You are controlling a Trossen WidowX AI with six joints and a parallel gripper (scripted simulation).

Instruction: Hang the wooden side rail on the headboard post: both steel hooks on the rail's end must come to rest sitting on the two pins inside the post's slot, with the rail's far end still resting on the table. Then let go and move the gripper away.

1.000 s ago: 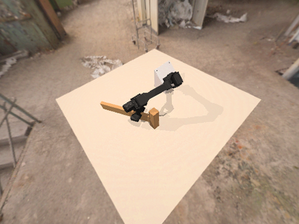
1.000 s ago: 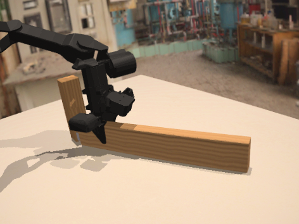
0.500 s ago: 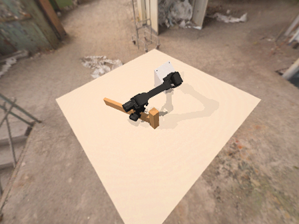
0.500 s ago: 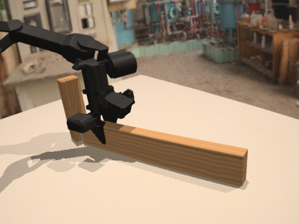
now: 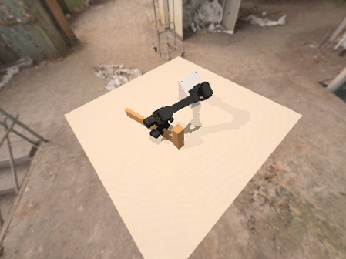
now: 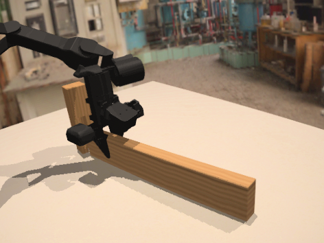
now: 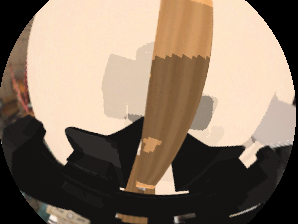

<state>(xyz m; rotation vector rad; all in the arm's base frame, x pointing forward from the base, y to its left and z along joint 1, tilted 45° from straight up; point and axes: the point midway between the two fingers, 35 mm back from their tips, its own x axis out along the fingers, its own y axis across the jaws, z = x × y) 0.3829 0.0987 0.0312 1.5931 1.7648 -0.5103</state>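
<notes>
Exterior view and wrist view show us the gripper (image 5: pixel 159 128) (image 6: pixel 114 145) (image 7: pixel 156 121) pinching the wooden rail (image 5: pixel 134 117) (image 6: pixel 185 175) (image 7: pixel 180 75) between its fingers, close to the rail's post end. We see the rail standing on its narrow edge, running in the exterior view from the post (image 5: pixel 178 137) (image 6: pixel 75 103) at left out to the near right, its free end down at the table top (image 5: pixel 178 186) (image 6: pixel 274 151) (image 7: pixel 75 65). At the post, we cannot tell how hooks and pins meet; that joint is hidden. From the top, we find the black arm (image 5: pixel 181 104) (image 6: pixel 44 41) reaching back to the far right, beside a pale block (image 5: pixel 189 82).
</notes>
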